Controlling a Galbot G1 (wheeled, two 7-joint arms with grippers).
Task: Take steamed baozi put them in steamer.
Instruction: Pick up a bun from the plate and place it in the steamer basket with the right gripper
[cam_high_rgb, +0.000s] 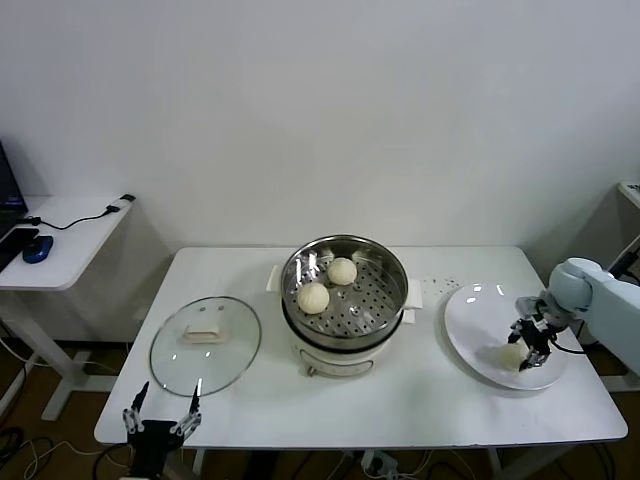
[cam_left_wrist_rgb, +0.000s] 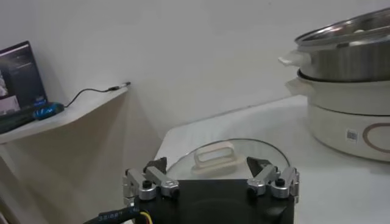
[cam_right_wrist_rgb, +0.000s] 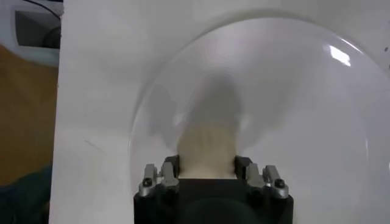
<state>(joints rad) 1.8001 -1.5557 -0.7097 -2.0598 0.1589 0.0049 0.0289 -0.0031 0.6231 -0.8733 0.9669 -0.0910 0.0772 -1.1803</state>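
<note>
The steamer (cam_high_rgb: 392, 268), a shiny steel basket on a white cooker base, stands mid-table and holds two baozi (cam_high_rgb: 342, 271) (cam_high_rgb: 313, 297). It also shows in the left wrist view (cam_left_wrist_rgb: 347, 58). My right gripper (cam_high_rgb: 527, 352) is down over the white plate (cam_high_rgb: 475, 315) at the right, shut on a third baozi (cam_high_rgb: 512, 356). In the right wrist view the bun (cam_right_wrist_rgb: 206, 146) sits pressed between both fingers of the right gripper (cam_right_wrist_rgb: 206, 167), just above the plate (cam_right_wrist_rgb: 298, 115). No fourth bun shows. My left gripper (cam_high_rgb: 160, 405) is open and empty at the table's front left edge.
A round glass lid (cam_high_rgb: 205, 345) with a cream handle lies flat on the table left of the steamer, just beyond the left gripper (cam_left_wrist_rgb: 210, 167); it also shows in the left wrist view (cam_left_wrist_rgb: 234, 149). A side desk (cam_high_rgb: 60, 235) with a mouse and cable stands at far left.
</note>
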